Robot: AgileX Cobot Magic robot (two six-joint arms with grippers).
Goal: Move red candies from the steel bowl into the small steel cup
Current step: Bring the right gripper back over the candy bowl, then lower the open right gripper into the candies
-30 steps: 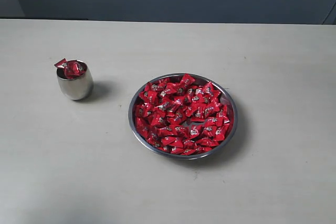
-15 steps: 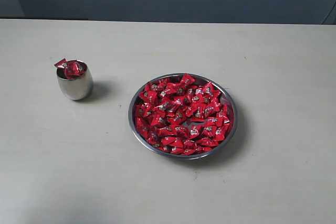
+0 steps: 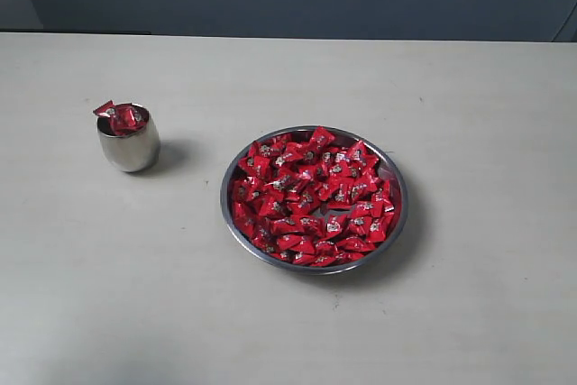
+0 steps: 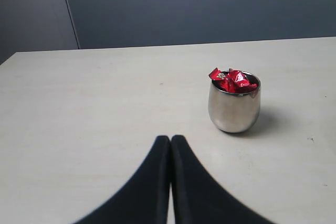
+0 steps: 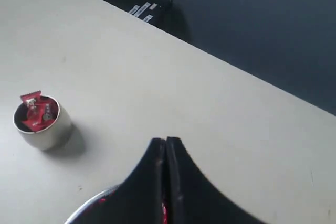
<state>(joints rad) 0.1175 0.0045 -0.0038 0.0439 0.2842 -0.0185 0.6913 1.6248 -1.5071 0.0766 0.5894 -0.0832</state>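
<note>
The steel bowl [image 3: 403,206] sits right of the table's middle, heaped with red candies [image 3: 311,197]. The small steel cup [image 3: 129,143] stands to its left, with a few red candies [image 3: 122,116] piled above its rim. Neither arm appears in the exterior view. In the left wrist view my left gripper [image 4: 170,139] is shut and empty, well short of the cup [image 4: 233,107]. In the right wrist view my right gripper [image 5: 165,141] is shut with nothing held, above the bowl's rim [image 5: 88,203], and the cup [image 5: 44,128] stands farther off.
The pale table [image 3: 288,78] ends at a dark wall behind. A dark flat object with white labels [image 5: 144,4] lies at the table's far edge in the right wrist view.
</note>
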